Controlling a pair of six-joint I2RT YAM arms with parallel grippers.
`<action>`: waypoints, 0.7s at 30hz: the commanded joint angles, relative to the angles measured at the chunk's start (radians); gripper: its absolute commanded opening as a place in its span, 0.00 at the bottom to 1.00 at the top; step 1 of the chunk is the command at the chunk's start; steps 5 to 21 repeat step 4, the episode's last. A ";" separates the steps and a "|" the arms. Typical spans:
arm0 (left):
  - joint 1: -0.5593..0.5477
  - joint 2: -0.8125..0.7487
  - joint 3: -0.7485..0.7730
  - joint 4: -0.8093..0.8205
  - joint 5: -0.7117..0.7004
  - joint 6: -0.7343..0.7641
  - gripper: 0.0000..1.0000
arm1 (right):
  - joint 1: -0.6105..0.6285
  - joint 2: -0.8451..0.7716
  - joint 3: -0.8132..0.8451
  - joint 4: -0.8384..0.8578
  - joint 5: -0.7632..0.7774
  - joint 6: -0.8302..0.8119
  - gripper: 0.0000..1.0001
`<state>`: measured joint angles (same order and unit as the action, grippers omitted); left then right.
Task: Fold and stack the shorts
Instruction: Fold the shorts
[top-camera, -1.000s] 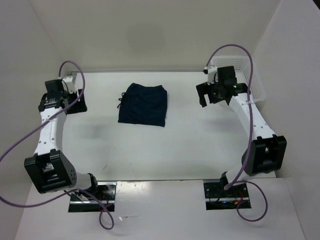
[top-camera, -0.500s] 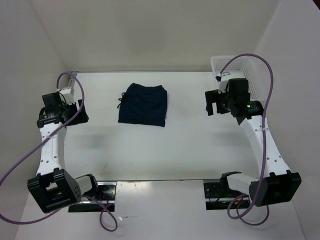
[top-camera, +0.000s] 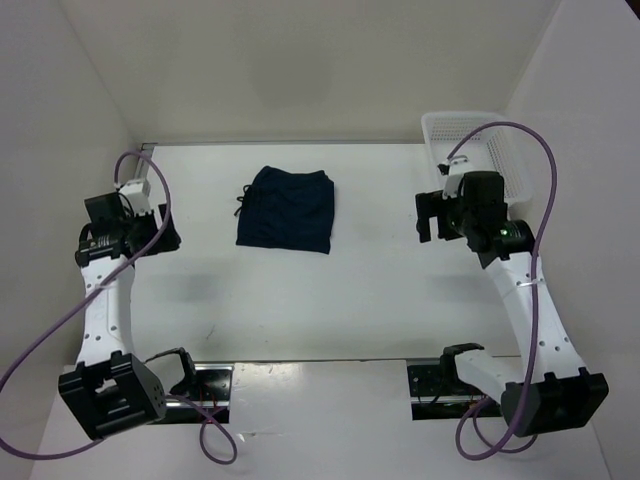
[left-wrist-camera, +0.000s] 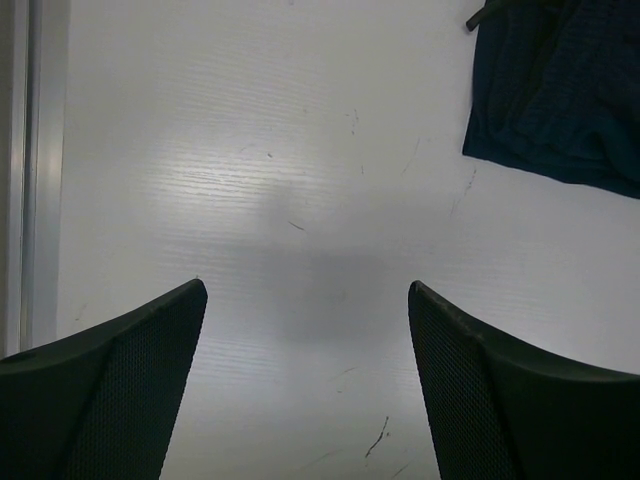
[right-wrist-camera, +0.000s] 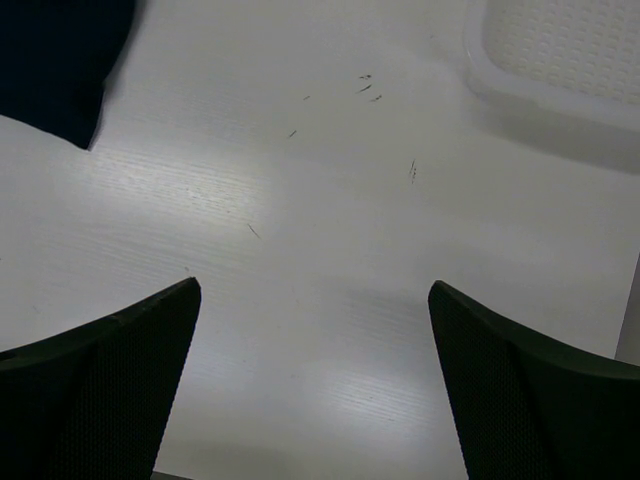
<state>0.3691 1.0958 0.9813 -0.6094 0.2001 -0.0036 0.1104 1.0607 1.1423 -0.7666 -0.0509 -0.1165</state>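
The white table (top-camera: 300, 300) has a faint wood grain and carries a few thin dark scuffs, clearest in the 2 wrist views. A soft glare falls across its middle. Plain pale walls (top-camera: 300, 70) close it in at the back and on both sides, and a metal strip (left-wrist-camera: 25, 170) runs along the table's left edge. 2 black base plates (top-camera: 185, 395) sit at the near edge under the arms, and a purple cable (top-camera: 45, 320) loops from each arm.

A white plastic mesh basket (top-camera: 500, 150) stands in the far right corner, against the right wall. The right arm and its cable cross in front of part of it. The right wrist view catches 1 rounded corner with the mesh floor showing inside.

The shorts (top-camera: 286, 208) lie folded into a compact dark navy rectangle on the far middle of the table, well apart from the basket. Their drawstring (top-camera: 243, 200) trails off the left edge.

The left gripper (left-wrist-camera: 305, 290) hovers above bare table left of the shorts, jaws spread wide with nothing between them. The right gripper (right-wrist-camera: 315, 285) hangs between the shorts and the basket, its jaws also wide apart over bare table.
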 joint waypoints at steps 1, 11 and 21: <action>0.005 -0.042 -0.015 0.019 0.041 0.004 0.89 | -0.008 -0.033 -0.016 0.003 0.014 0.021 0.99; 0.005 -0.053 -0.015 0.019 0.041 0.004 0.89 | -0.008 -0.042 -0.016 0.003 0.023 0.021 0.99; 0.005 -0.053 -0.015 0.019 0.041 0.004 0.89 | -0.008 -0.042 -0.016 0.003 0.023 0.021 0.99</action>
